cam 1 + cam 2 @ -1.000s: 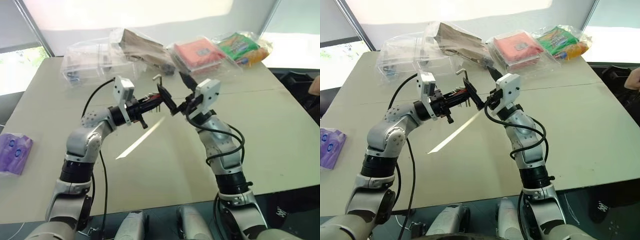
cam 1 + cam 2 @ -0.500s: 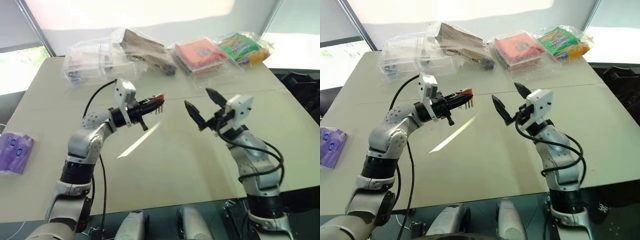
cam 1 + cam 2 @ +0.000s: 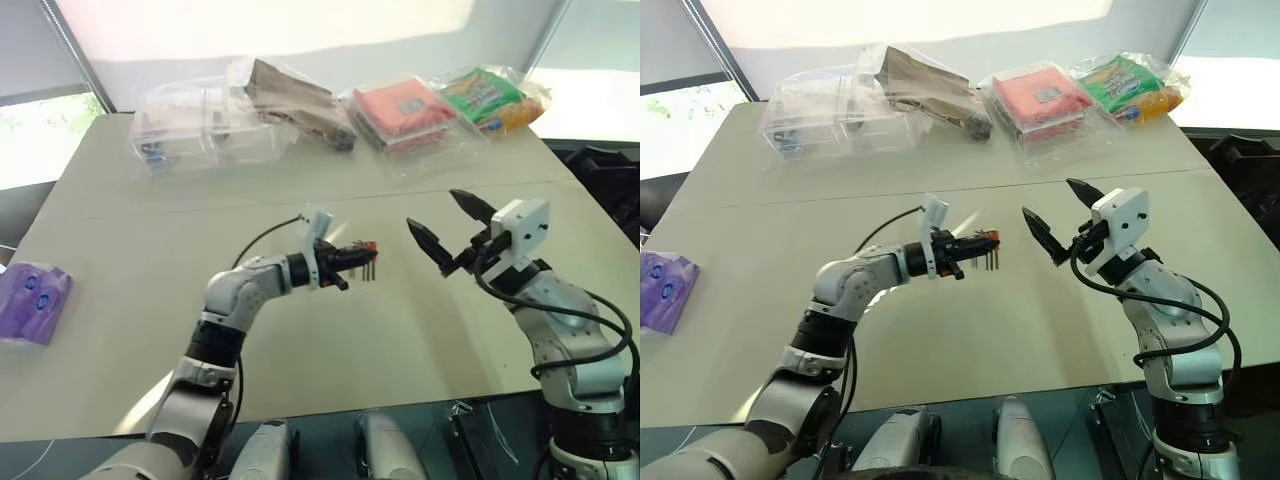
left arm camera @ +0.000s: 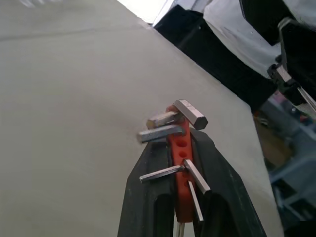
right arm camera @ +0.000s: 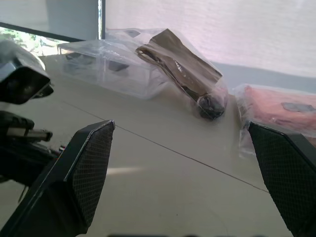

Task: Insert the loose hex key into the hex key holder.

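Clamping small red-orange plastic hex key holder point(image 4: 180, 173) in left gripper point(image 3: 352, 259); right gripper point(image 3: 450, 222) gaped empty, risked dropping holder onto beige table point(image 3: 150, 250).

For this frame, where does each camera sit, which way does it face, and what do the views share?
Left eye view: on the head, looking forward and down over the table; both arms show, left gripper shut on the holder.
Right eye view: same head, same scene; right gripper open.
Left wrist view: along the left fingers clamping the holder, table beyond.
Right wrist view: along the spread right fingers toward the packets.
Shared: the holder appears in both eye views and the left wrist view.
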### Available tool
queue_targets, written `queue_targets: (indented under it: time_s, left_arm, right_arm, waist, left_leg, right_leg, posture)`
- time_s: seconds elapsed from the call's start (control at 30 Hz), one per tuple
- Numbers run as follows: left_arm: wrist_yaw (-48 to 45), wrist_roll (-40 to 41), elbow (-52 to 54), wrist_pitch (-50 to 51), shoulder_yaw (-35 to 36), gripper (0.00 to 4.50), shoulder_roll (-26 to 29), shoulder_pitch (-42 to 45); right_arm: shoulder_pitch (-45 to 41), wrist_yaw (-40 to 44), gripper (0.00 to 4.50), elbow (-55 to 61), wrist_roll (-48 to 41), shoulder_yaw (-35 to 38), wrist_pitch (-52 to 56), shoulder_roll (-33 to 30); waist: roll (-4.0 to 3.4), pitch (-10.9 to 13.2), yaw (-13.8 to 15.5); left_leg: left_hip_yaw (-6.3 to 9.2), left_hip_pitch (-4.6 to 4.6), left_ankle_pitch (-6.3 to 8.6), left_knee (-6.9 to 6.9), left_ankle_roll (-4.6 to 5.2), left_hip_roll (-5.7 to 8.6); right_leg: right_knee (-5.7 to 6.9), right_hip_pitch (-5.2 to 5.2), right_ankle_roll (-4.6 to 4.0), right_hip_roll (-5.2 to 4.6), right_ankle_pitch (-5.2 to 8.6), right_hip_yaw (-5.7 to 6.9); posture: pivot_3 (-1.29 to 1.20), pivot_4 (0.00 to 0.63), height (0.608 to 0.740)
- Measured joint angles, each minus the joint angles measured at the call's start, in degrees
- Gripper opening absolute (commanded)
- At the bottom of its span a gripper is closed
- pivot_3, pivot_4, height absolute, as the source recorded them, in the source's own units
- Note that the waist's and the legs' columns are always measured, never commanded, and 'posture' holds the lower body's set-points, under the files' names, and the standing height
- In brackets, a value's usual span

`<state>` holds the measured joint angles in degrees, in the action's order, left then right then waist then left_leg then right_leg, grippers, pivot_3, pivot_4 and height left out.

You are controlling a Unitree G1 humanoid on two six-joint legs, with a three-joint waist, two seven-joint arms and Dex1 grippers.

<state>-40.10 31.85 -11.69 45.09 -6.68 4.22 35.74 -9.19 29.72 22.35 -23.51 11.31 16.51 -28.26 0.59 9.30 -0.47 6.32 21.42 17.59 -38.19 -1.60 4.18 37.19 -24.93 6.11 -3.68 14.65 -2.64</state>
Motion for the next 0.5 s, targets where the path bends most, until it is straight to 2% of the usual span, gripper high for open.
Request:
queue_targets:
  time_s: [0.2, 0.27, 0.3, 0.5]
  left_arm:
    - [4.5, 0.1, -4.8, 4.3, 1.7, 0.0, -3.9, 0.2]
    - [6.0, 0.1, -6.1, 5.4, 3.2, 0.91, -4.5, 0.6]
    - [6.7, 0.2, -6.6, 6.0, 4.0, 1.11, -4.6, 0.8]
    - [8.1, 0.7, -8.3, 7.9, 5.8, 4.17, -4.4, 2.4]
  right_arm:
    - [2.3, -1.8, 4.45, 1.0, 0.3, 0.1, 0.0, 0.6]
    - [2.5, -2.3, 4.5, 1.9, 0.6, 0.0, 0.0, 0.9]
    - [2.6, -2.5, 4.5, 2.4, 0.7, -0.2, 0.0, 1.0]
    - [2.6, -2.9, 4.5, 2.6, 1.3, -1.2, 0.0, 1.4]
  waist:
    - [-0.01, 0.0, -0.1]
    - [-0.01, 0.0, -0.1]
    - [-0.01, 0.0, -0.1]
    - [0.01, 0.0, 0.0]
  left_leg:
    - [-0.01, -0.03, -0.01, 0.02, -0.02, -0.01]
    - [0.0, -0.03, -0.02, 0.02, -0.04, -0.01]
    - [0.0, -0.03, -0.02, 0.02, -0.04, -0.01]
    - [0.0, -0.12, -0.11, 0.0, -0.19, 0.0]
  right_leg:
    - [0.01, 0.0, 0.0, 0.01, 0.0, -0.02]
    - [0.01, 0.0, 0.0, 0.01, 0.0, -0.01]
    - [0.01, 0.0, 0.0, 0.01, 0.0, -0.01]
    - [-0.02, 0.14, 0.0, 0.0, 0.0, -0.01]
  posture:
    - [0.0, 0.15, 0.74]
    - [0.0, 0.15, 0.74]
    - [0.0, 0.15, 0.74]
    - [0.0, 0.15, 0.74]
